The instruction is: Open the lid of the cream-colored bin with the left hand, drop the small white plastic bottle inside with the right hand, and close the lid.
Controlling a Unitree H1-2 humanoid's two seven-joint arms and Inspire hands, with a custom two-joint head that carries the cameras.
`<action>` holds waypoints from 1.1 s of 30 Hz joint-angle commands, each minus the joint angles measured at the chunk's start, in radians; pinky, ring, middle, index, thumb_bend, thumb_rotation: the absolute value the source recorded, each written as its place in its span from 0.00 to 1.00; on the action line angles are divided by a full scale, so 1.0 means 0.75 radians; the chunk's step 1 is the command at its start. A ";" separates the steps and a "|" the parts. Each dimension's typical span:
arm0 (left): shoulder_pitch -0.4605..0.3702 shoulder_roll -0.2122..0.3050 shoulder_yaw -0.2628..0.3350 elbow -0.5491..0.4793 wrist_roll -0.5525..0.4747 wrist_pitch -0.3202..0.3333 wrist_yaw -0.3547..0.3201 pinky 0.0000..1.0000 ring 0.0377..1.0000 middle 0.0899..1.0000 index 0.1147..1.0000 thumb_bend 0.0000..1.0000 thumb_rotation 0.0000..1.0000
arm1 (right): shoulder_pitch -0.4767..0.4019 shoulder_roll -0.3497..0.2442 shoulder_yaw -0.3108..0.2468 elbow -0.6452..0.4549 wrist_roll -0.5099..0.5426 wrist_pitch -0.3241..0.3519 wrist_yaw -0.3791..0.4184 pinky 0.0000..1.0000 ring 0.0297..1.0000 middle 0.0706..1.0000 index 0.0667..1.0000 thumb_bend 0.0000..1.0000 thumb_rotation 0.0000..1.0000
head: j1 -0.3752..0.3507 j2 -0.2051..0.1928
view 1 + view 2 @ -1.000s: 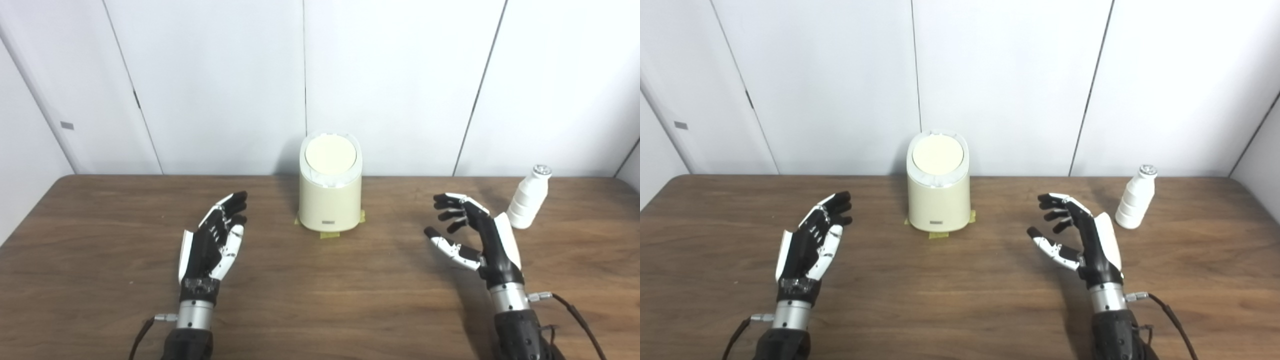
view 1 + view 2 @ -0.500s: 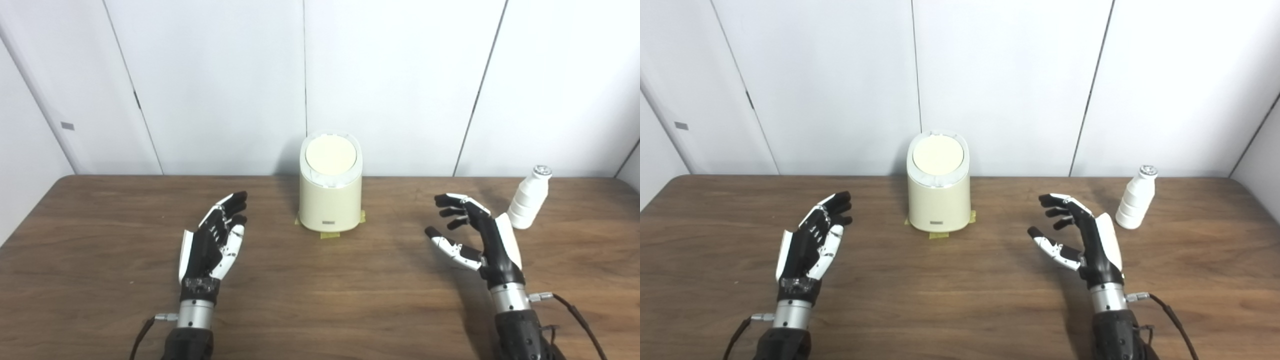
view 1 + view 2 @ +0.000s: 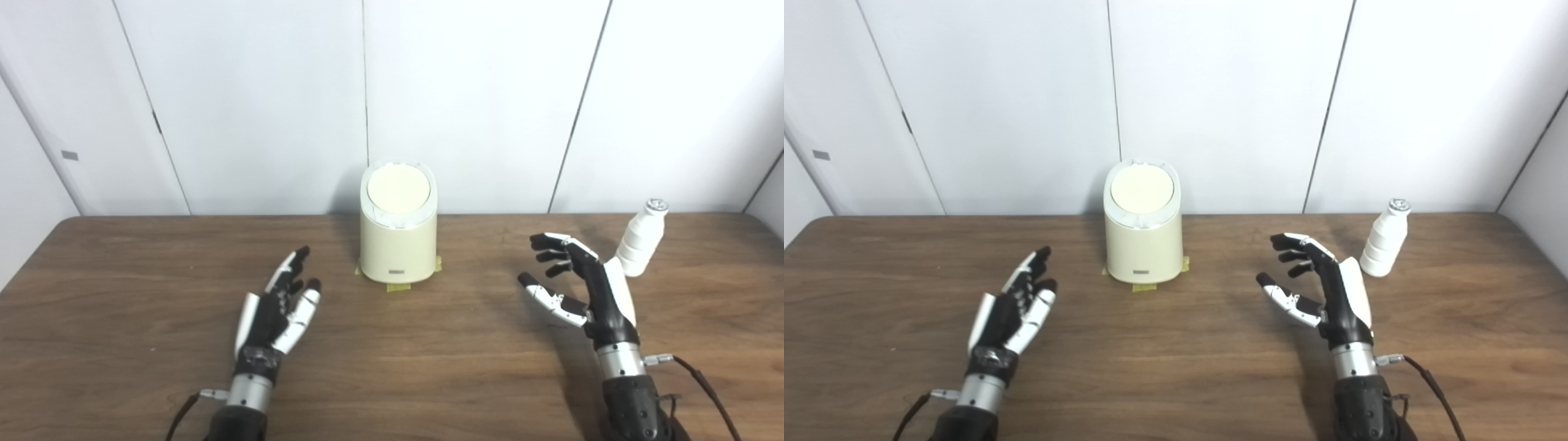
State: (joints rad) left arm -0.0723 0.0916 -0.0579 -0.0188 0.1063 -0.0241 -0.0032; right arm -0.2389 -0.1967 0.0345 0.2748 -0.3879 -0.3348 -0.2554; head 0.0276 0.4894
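The cream-colored bin (image 3: 398,242) stands at the back middle of the wooden table (image 3: 392,367), its round lid (image 3: 397,188) down. A small white plastic bottle (image 3: 640,239) stands upright at the back right. My left hand (image 3: 275,309) hovers open over the table, in front of the bin and to its left, fingers stretched toward it. My right hand (image 3: 579,288) is open with curled fingers, just left of the bottle and not touching it. Neither hand holds anything.
Yellow tape (image 3: 397,284) marks the bin's base on the table. A white panelled wall (image 3: 478,104) rises right behind the table's far edge. Cables (image 3: 704,380) trail from both wrists near the front edge.
The whole picture has shifted a little leftward, so the camera moved. My left hand has turned and moved rightward, toward the bin. My right hand has hardly moved.
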 commanded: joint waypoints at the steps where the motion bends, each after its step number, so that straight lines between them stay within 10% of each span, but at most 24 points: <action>1: -0.031 0.021 0.003 -0.089 0.011 0.055 -0.019 1.00 1.00 1.00 1.00 0.49 0.66 | 0.050 0.024 0.014 0.077 -0.007 -0.048 -0.025 0.47 0.61 0.65 0.67 0.29 0.28 | 0.002 0.000; 11: -0.196 0.017 0.043 -0.383 -0.062 0.630 -0.106 1.00 1.00 1.00 1.00 0.69 0.46 | 0.045 0.018 0.021 0.086 -0.020 -0.045 -0.036 0.49 0.62 0.65 0.66 0.30 0.28 | 0.004 0.001; 24: -0.402 -0.123 0.166 -0.387 0.131 0.659 -0.154 1.00 1.00 1.00 1.00 0.95 0.42 | 0.047 0.019 0.022 0.078 -0.017 -0.035 -0.023 0.48 0.61 0.64 0.65 0.30 0.27 | 0.012 -0.003; 33: -0.543 -0.214 0.226 -0.320 0.407 0.658 -0.163 1.00 1.00 1.00 1.00 0.88 0.33 | 0.038 0.023 0.034 0.081 -0.056 -0.019 -0.039 0.51 0.63 0.66 0.65 0.29 0.30 | 0.006 -0.012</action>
State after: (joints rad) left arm -0.4252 -0.0734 0.1218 -0.2535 0.3775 0.4707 -0.1494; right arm -0.2481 -0.1994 0.0462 0.2850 -0.4221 -0.3312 -0.2672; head 0.0307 0.4801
